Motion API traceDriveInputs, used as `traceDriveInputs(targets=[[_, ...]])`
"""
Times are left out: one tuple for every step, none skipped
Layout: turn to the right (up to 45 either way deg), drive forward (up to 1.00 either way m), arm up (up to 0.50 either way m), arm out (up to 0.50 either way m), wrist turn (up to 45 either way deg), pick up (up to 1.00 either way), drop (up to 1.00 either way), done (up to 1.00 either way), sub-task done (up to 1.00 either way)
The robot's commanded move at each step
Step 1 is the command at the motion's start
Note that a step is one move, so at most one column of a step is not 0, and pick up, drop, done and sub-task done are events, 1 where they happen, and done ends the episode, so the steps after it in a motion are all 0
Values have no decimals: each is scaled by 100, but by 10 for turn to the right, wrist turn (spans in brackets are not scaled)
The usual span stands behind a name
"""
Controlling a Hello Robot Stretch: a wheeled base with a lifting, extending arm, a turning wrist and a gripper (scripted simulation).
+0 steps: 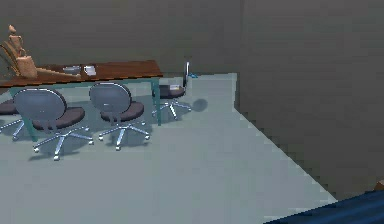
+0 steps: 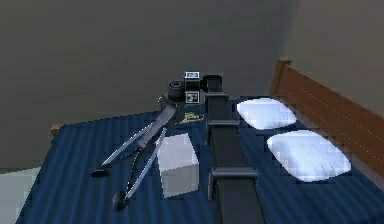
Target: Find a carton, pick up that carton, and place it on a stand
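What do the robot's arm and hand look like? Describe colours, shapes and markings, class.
The arm is a dark square bar in stepped sections. At its far end sit two small white squares with black marks. The hand has a dark rounded body and two thin grey fingers.

— Seen a carton [image 2: 178, 163]?
— Yes: pale grey, plain, box-shaped, lying flat on the dark blue bed [image 2: 80, 145].
— Whereabouts?
— At six o'clock from the arm side view's middle, long side running twelve to six o'clock, resting on the cover.
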Motion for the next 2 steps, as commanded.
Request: traceDriveInputs(targets=[[0,0,0,0,450,0,0,0,0],[0,0,0,0,450,0,0,0,0]])
